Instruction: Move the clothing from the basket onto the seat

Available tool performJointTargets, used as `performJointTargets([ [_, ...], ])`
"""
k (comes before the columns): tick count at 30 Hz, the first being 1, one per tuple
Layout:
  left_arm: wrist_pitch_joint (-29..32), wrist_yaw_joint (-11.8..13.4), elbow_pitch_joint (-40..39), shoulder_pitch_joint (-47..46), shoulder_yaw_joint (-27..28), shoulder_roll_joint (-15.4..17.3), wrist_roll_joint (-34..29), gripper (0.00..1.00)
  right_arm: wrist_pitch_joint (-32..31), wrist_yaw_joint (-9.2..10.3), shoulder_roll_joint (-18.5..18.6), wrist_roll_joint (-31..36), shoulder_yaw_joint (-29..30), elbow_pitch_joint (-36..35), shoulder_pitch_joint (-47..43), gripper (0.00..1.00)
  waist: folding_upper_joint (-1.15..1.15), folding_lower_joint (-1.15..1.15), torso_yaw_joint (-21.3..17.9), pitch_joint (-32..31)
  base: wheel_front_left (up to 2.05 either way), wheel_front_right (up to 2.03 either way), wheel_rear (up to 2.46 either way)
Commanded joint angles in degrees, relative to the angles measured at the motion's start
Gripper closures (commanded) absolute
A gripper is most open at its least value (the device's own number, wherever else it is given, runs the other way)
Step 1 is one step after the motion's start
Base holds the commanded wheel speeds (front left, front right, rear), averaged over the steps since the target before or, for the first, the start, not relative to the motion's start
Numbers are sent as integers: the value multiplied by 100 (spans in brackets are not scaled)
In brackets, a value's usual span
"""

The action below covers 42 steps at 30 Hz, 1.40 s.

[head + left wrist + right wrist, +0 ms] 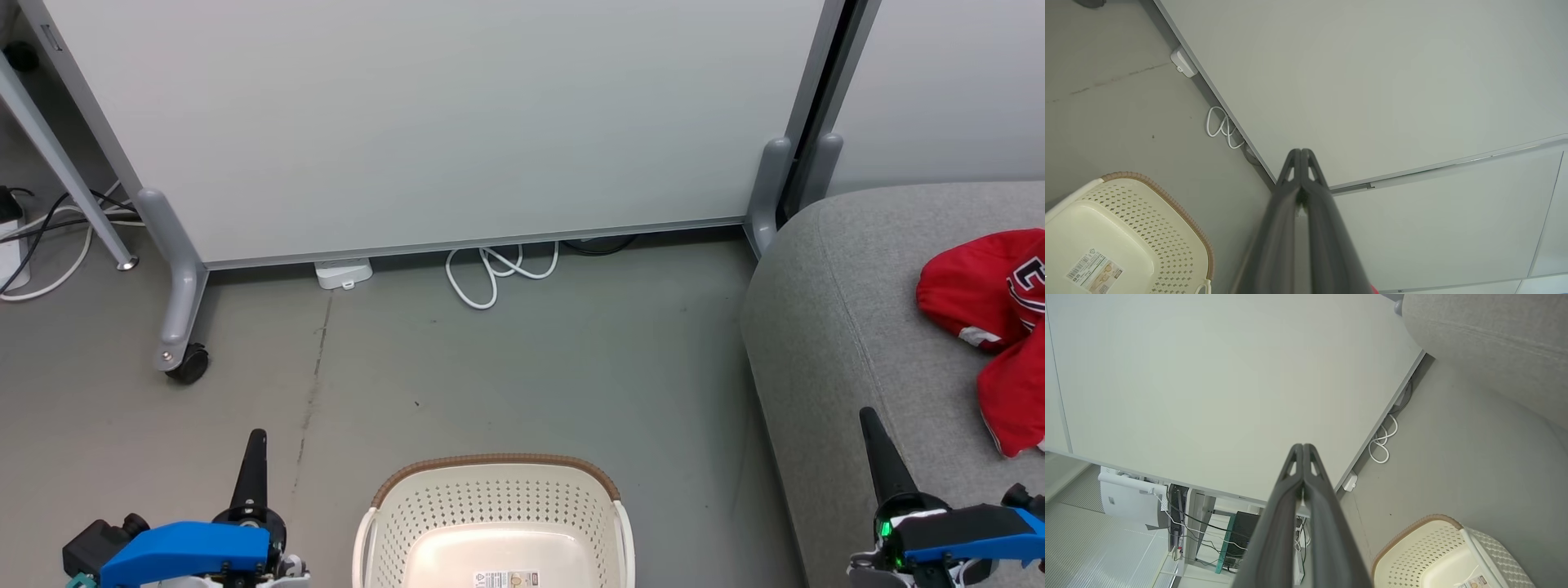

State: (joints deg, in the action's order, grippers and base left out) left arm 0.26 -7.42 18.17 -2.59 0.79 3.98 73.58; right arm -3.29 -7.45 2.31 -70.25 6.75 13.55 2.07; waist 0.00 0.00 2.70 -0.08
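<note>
Red clothing (pixel 996 327) with white trim lies crumpled on the grey seat (pixel 849 343) at the right. The cream basket (pixel 490 498) with a brown rim stands on the floor at the bottom centre; its inside holds just a label. The same basket (pixel 1163 228) sits lower left in the left wrist view, and the basket (pixel 1412 547) lower right in the right wrist view. My left gripper (pixel 256 441) hangs left of the basket, shut and empty. My right gripper (pixel 867 420) hovers over the seat's front edge, shut and empty. Closed fingers (pixel 1290 192) and closed fingers (pixel 1290 486) press tip to tip.
A pale wheeled partition (pixel 424 122) stands across the back, with a caster (pixel 188 363) at the left and a white cable coil (pixel 494 273) beneath it. More cables (pixel 49 237) lie far left. Grey floor (pixel 531 367) stretches between basket, partition and seat.
</note>
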Motion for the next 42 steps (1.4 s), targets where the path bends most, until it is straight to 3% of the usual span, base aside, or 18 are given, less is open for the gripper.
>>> performJointTargets([
  [1, 39, -7, -81, -157, 40, 12, 136, 100, -26, -5, 51, -152, -5, -33, 135, 100, 0, 0, -9, 1, 0, 0, 0],
  [42, 536, -11, -402, -377, 494, -58, 1753, 100, -306, -6, 72, -2019, -23, 45, 424, 100, 0, 0, -235, 23, 0, 0, 0],
])
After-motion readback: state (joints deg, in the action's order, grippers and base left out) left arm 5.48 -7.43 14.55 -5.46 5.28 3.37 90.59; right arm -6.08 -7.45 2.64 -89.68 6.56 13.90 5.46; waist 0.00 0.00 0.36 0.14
